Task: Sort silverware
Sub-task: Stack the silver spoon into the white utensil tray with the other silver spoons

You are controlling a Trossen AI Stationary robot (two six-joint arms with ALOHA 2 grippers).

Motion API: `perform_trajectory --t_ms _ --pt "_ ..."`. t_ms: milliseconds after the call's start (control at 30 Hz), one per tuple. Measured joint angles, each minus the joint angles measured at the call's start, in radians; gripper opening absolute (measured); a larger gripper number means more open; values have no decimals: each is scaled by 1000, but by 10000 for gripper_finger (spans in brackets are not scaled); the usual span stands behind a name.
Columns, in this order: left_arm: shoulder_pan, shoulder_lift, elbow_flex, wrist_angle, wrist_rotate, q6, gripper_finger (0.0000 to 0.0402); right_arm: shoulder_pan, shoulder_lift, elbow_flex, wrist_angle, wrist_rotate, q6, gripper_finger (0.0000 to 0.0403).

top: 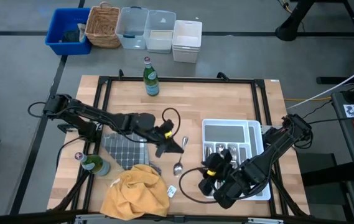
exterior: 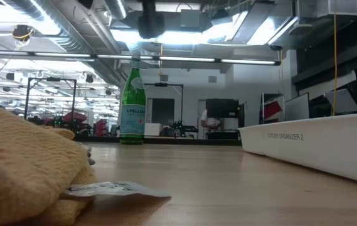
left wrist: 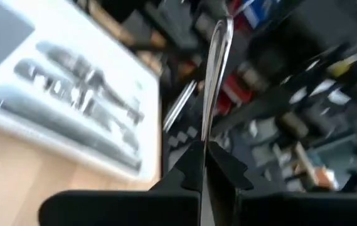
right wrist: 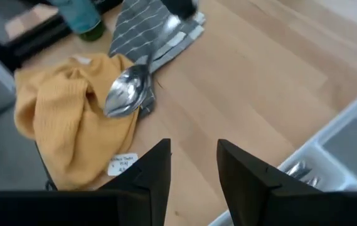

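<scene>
Left gripper (top: 175, 144) clamps 1 piece of silverware (left wrist: 214, 69), its long axis running across the fingertips, with the white tray (top: 256, 138) lying just beyond to the right. Right gripper (top: 211, 180), fingers parted and empty, hovers beside the tray's near end, closer to the held spoon.

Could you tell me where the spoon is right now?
In the high view the spoon is held in the air near the table's middle, between the yellow cloth and the white tray, in the left gripper.

Yellow cloth (top: 135, 190), striped towel (top: 123, 149), bottles (top: 150, 77)

Two green bottles (top: 151, 78), one yellow cloth (top: 136, 190), one white tray (top: 254, 134), one held spoon (top: 178, 167).
</scene>
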Motion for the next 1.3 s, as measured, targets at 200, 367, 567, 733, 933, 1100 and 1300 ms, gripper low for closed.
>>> perform_trajectory --t_ms 200,367,567,733,933,1100,1300 --pt "-5 1 0 -218 59 92 1 -35 0 0 57 -3 -224 131" --pt "-43 1 0 -245 61 196 1 -114 -2 0 55 -62 -225 131" --pt "-98 1 0 -218 60 281 1 -235 -5 0 120 -294 -285 131" --pt "-125 1 0 -221 37 300 1 -298 -5 0 289 -547 -480 131" --pt "-146 1 0 -220 30 315 1 -342 -5 0 415 -701 -542 131" --pt "-164 1 0 -220 28 329 1 -359 -5 0 418 -692 -542 131" --pt "-169 1 0 -219 5 332 1 -362 -5 0 452 -686 -542 131"
